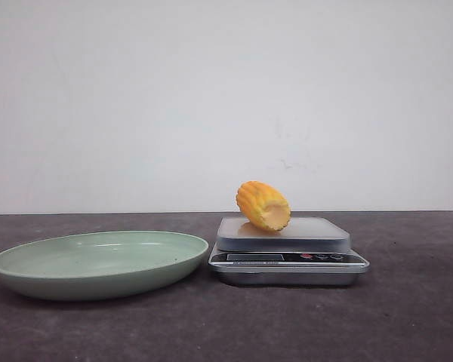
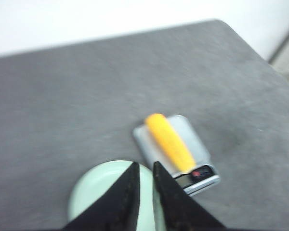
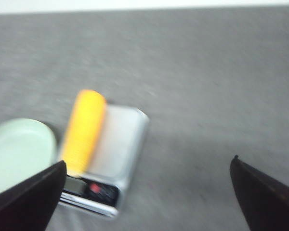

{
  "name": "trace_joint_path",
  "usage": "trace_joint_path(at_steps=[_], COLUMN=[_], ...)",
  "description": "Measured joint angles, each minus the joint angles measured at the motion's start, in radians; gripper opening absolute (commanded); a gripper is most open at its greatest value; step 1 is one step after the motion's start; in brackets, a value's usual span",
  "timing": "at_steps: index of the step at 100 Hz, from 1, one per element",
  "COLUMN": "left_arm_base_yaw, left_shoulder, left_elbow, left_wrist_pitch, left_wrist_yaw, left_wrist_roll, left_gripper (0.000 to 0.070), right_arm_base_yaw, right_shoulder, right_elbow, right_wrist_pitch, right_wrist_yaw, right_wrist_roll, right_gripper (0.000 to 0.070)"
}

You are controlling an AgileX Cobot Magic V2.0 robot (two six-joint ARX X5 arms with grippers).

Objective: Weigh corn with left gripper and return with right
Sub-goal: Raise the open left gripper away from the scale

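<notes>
- The corn point(image 1: 263, 205) is seen lying on the platform of the kitchen scale point(image 1: 287, 251), cut end toward the front camera; nothing grips it.
- The pale green plate point(image 1: 98, 262) is seen just beside the scale, on the left arm's side, with nothing in it.
- The left gripper point(image 2: 144, 169) is held well above the plate's edge, its fingers nearly together with only a slit between, clamped on nothing.
- The right gripper point(image 3: 149, 168) is held above the table near the scale, its fingers wide apart.
- The weighing step is judged done; the return is in hand.
- Next, the right gripper needs to be lowered astride the cob, closed across its width, and carried to the plate.
</notes>
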Motion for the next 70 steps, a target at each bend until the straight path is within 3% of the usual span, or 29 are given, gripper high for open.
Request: trace_joint_path(at_steps=[13, 23, 33, 40, 70], left_arm_base_yaw=[0.0, 0.0, 0.0, 0.0, 0.0], left_shoulder=[-0.134, -0.23, -0.311, -0.35, -0.484], left_elbow=[0.0, 0.002, 0.007, 0.007, 0.004], left_wrist_pitch=[-0.04, -0.076, -0.126, -0.172, -0.196], left_wrist_yaw=[-0.045, -0.053, -0.057, -0.063, -0.1], left_wrist_roll=[0.023, 0.035, 0.035, 0.034, -0.008], left_gripper=[0.0, 0.0, 0.0, 0.0, 0.0], right_arm_base_yaw=[0.035, 0.098, 0.186, 0.252, 0.417], right_shoulder=[0.017, 0.039, 0.086, 0.142, 0.525], right_elbow=[0.0, 0.0, 0.002, 0.021, 0.201], right_wrist_pitch=[0.17, 0.338, 0.48, 0.5, 0.341], right_wrist_yaw=[-0.16, -0.208, -0.162, -0.092, 0.075], right_wrist_roll=[0.037, 0.104, 0.14, 0.152, 0.154], right_gripper=[0.0528, 0.0521, 0.0521, 0.0521, 0.0522])
